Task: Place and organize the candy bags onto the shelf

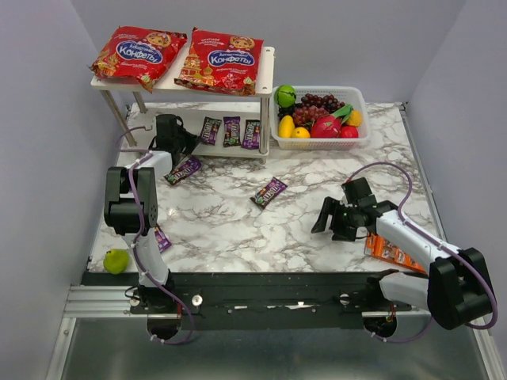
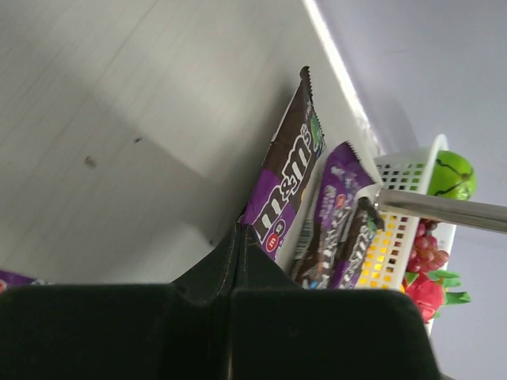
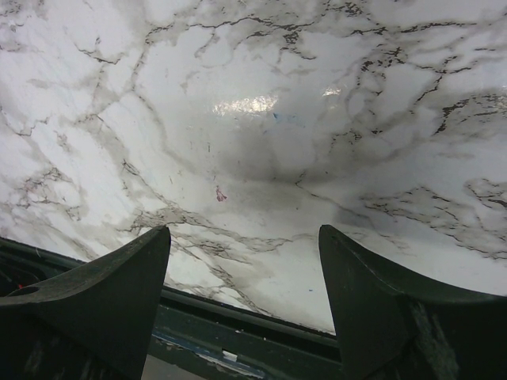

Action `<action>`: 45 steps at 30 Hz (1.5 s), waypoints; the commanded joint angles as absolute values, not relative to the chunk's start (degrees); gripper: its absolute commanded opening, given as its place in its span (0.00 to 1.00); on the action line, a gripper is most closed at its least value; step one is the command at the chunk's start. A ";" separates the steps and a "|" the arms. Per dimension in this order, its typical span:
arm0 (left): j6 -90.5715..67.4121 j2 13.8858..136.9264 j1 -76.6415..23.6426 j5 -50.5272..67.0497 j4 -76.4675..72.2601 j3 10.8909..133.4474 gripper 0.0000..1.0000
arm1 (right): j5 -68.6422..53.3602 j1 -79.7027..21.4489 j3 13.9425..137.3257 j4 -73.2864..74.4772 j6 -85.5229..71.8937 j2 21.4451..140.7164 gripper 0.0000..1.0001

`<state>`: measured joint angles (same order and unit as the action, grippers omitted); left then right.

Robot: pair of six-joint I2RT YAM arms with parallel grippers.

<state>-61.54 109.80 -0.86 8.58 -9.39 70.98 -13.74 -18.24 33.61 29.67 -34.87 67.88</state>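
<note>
Two red candy bags [image 1: 139, 52] [image 1: 220, 60] lie on the top board of the white shelf [image 1: 266, 65]. Three small dark packets [image 1: 231, 131] lie in a row on its lower board. My left gripper [image 1: 192, 144] reaches in there and is shut on the near end of the leftmost packet [image 2: 289, 170], its tips [image 2: 240, 231] meeting at that end. Two more packets [image 1: 183, 170] [image 1: 268, 191] lie on the marble table. Another [image 1: 162, 238] is half hidden beside the left arm. My right gripper [image 1: 333, 222] is open and empty, low over bare marble [image 3: 244, 231].
A white fruit basket [image 1: 360, 99] full of fruit stands right of the shelf and also shows in the left wrist view [image 2: 400, 170]. A green pear [image 1: 116, 260] lies at the front left corner. An orange packet [image 1: 392, 252] lies under the right arm. Grey walls close both sides.
</note>
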 commanded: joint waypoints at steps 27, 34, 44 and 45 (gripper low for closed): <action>-52.48 90.11 -2.90 6.59 1.56 57.58 0.81 | -16.87 -17.93 35.59 27.42 -34.98 69.07 0.84; -45.09 83.41 -9.92 10.10 6.07 51.42 0.82 | -20.03 -17.93 42.53 21.91 -34.36 77.23 0.84; -41.22 89.20 -17.05 19.16 2.38 48.95 0.81 | -24.52 -18.98 57.38 12.48 -40.60 97.19 0.79; -41.05 90.51 -17.31 19.16 2.55 49.22 0.80 | -24.52 -19.16 59.13 12.48 -40.95 100.69 0.76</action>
